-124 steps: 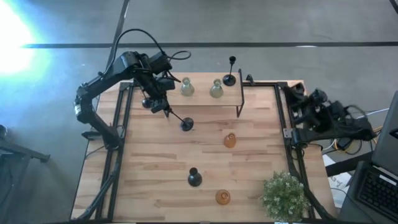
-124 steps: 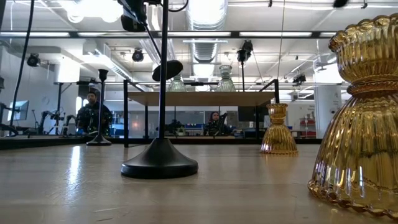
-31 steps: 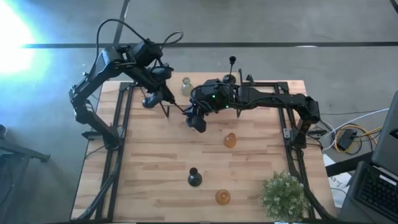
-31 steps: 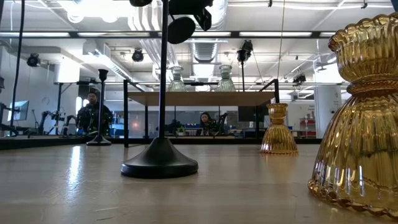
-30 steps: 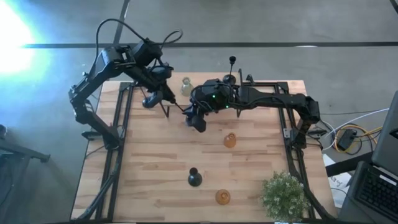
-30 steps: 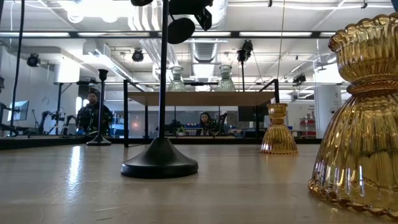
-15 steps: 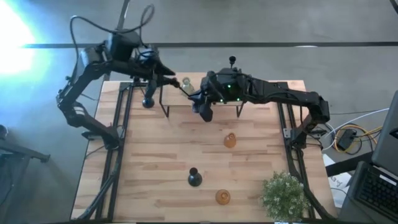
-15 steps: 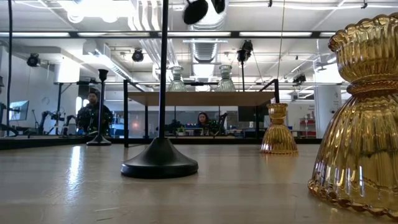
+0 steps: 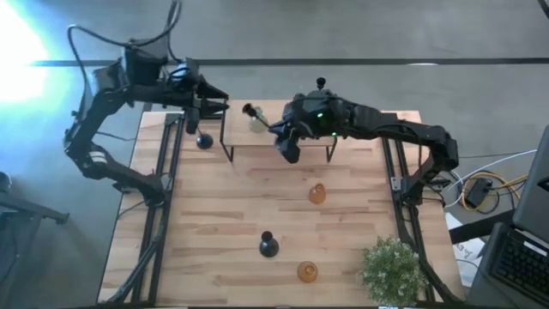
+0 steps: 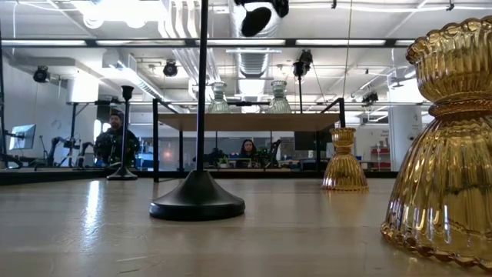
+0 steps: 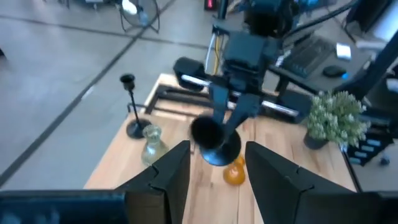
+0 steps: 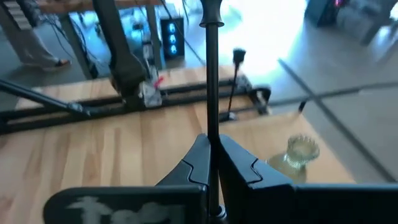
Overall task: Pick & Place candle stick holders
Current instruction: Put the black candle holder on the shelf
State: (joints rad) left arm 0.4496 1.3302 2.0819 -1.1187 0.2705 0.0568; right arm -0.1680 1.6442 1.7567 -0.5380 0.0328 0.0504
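The right gripper is clamped on the thin stem of a black holder, carried tilted over the shelf at about 12 o'clock on the table. The left gripper hangs at 11 o'clock, jaws parted and empty. The holder looks rigid, its weight in the round base, so it would likely swing if held high; a grip low on the smooth stem should steady it. A glass holder stands just beside, probably fragile.

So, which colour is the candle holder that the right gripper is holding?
Black. The right gripper pinches the holder's thin stem, clearest in the right wrist view.
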